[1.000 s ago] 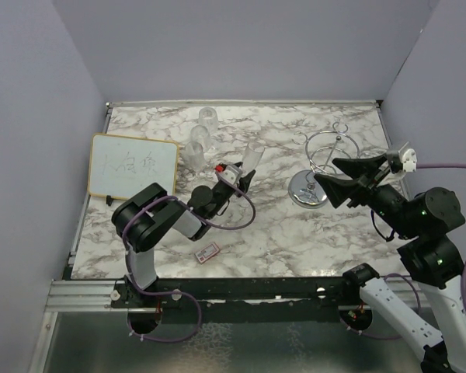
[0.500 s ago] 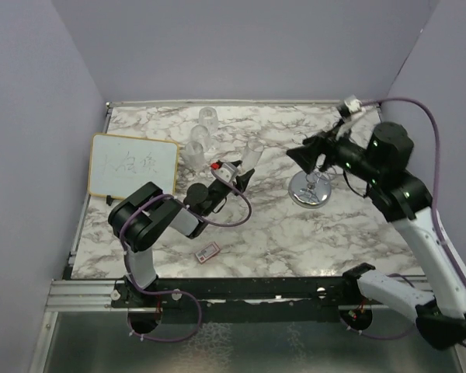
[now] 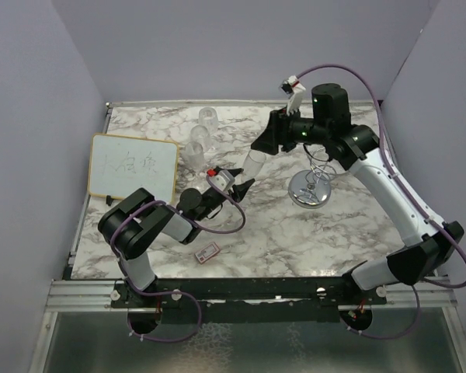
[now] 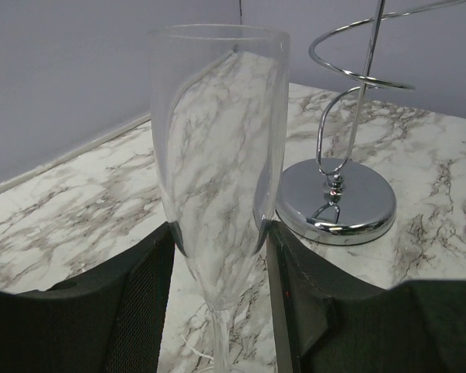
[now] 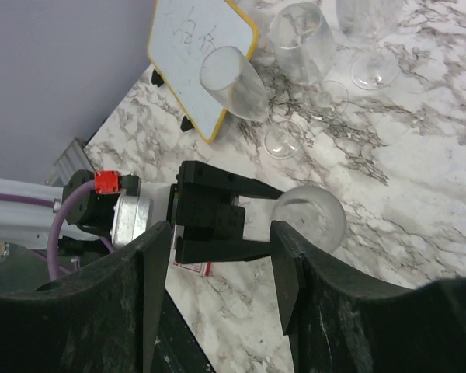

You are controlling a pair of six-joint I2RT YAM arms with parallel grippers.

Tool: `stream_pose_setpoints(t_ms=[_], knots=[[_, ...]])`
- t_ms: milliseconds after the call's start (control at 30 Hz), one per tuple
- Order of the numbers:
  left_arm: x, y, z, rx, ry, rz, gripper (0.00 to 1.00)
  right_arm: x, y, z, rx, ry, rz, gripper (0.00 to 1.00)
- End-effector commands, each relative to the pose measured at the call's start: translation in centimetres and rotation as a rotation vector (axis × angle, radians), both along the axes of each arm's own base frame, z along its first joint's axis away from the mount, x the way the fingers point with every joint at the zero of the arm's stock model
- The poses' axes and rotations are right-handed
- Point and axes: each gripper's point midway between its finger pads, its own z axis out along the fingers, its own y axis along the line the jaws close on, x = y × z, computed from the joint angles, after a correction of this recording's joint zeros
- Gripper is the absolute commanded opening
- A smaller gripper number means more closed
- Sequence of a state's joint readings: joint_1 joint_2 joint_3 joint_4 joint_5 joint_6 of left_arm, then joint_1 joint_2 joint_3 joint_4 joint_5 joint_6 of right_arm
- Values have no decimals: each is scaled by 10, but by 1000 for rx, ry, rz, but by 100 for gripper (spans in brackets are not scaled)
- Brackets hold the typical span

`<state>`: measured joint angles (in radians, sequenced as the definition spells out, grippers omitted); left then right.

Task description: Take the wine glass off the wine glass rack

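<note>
A clear tall wine glass (image 3: 252,163) is held tilted above the marble table, left of the wine glass rack (image 3: 311,189). My left gripper (image 3: 245,180) is shut on the glass's bowl, one finger on each side. The left wrist view shows the glass (image 4: 217,140) between the fingers of that gripper (image 4: 220,233), with the chrome rack (image 4: 338,203) behind it and no glass on it. My right gripper (image 3: 262,142) hovers open and empty above the glass. Its wrist view looks down past its fingers (image 5: 221,233) onto the glass rim (image 5: 309,219).
A framed whiteboard (image 3: 133,165) stands at the left. Three more clear glasses (image 3: 198,138) stand behind the left gripper, also seen in the right wrist view (image 5: 299,35). A small red and white card (image 3: 207,252) lies near the front edge. Walls close in the table on three sides.
My right arm has swung from the right of the rack up and leftward, over the rack, to above the glass. The left gripper has stayed on the glass.
</note>
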<state>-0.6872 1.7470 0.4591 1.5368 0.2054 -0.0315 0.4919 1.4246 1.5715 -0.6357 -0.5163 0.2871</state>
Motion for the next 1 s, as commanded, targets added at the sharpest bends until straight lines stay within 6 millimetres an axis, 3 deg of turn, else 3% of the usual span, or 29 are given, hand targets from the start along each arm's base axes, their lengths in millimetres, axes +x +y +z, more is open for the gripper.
stream_pose_setpoints(t_ms=[0, 167, 233, 467, 600, 767, 967], knots=[[-19, 3, 68, -158, -199, -57, 38, 1, 21, -20, -60, 69, 37, 53], [-19, 6, 62, -146, -192, -41, 38, 14, 26, -45, -143, 93, -21, 51], [-22, 9, 73, -161, -215, -39, 38, 16, 28, -58, -170, 119, -23, 50], [-23, 10, 76, -168, -219, -36, 37, 16, 41, -82, -208, 145, -6, 40], [-23, 12, 78, -170, -221, -27, 37, 17, 50, -84, -206, 133, 6, 26], [-13, 26, 78, -193, -198, 63, 37, 27, 55, -85, -220, 82, -9, 3], [-6, 47, 71, -203, -147, 178, 37, 52, 52, -87, -282, 10, -61, 1]])
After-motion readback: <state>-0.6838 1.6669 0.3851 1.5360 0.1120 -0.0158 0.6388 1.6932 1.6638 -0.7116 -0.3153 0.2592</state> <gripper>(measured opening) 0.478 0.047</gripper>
